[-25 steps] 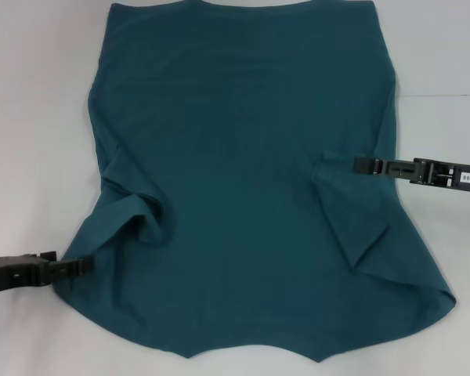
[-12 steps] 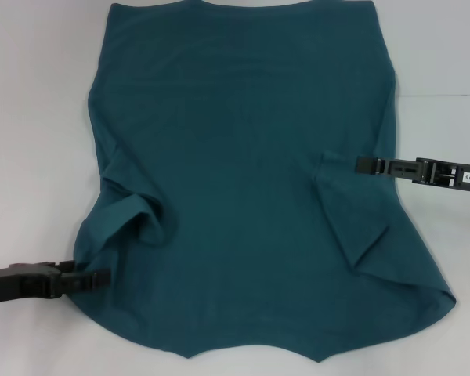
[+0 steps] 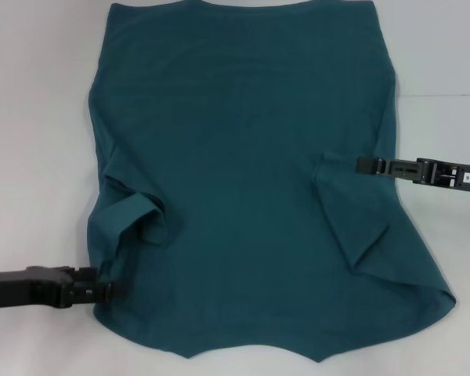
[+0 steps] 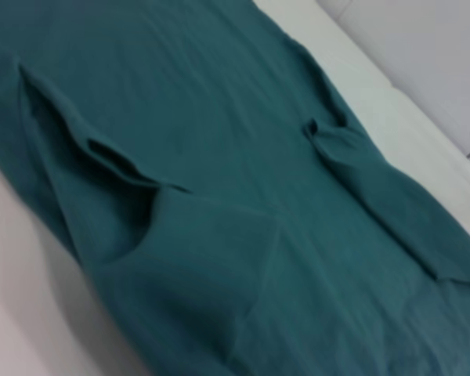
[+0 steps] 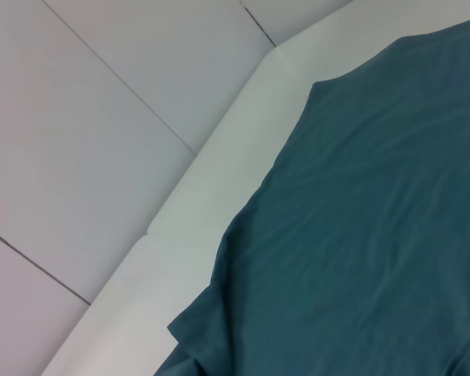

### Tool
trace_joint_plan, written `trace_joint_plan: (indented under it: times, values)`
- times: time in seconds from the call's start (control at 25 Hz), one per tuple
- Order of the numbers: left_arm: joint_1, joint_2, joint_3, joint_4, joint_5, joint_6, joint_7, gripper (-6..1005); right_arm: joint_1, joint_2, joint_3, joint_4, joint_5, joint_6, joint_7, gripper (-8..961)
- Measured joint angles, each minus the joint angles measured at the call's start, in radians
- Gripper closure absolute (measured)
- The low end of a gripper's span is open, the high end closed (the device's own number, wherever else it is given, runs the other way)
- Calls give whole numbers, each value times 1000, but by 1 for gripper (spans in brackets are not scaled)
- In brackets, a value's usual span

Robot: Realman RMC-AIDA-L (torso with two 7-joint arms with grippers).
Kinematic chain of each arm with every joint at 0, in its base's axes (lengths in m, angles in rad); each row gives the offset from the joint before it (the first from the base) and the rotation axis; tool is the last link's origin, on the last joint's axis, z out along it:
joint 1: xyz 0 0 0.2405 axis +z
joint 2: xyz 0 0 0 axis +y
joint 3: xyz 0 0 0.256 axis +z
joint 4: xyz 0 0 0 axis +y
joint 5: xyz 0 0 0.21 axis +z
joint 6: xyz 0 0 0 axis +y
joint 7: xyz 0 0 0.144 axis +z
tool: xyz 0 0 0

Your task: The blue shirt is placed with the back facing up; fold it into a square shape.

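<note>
Dark teal-blue soft fabric T-shirt (image 3: 243, 180) lies plain-side up, sleeves folded inward. Left gripper (image 3: 110, 290) at 8 o'clock and right gripper (image 3: 360, 164) at 3 o'clock: finger state can't tell.

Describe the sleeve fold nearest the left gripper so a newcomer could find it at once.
Start at the blue shirt spread flat across the white table. Go to its edge on the robot's left, down toward the near corner, just above the left gripper. The folded sleeve there is a bunched, raised loop, whereas the right one, beside the right gripper, lies as a flat triangle.
</note>
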Motion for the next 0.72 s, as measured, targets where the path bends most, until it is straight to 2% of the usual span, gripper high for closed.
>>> trace_joint_plan:
  times: [0.24, 0.72]
  values:
    - [-1, 3, -6, 1, 58, 2, -2, 66, 1, -2, 1, 0, 0, 1, 2, 48]
    - [1, 4, -1, 24, 62, 60, -7, 67, 1, -5, 24, 0, 0, -9, 3, 49]
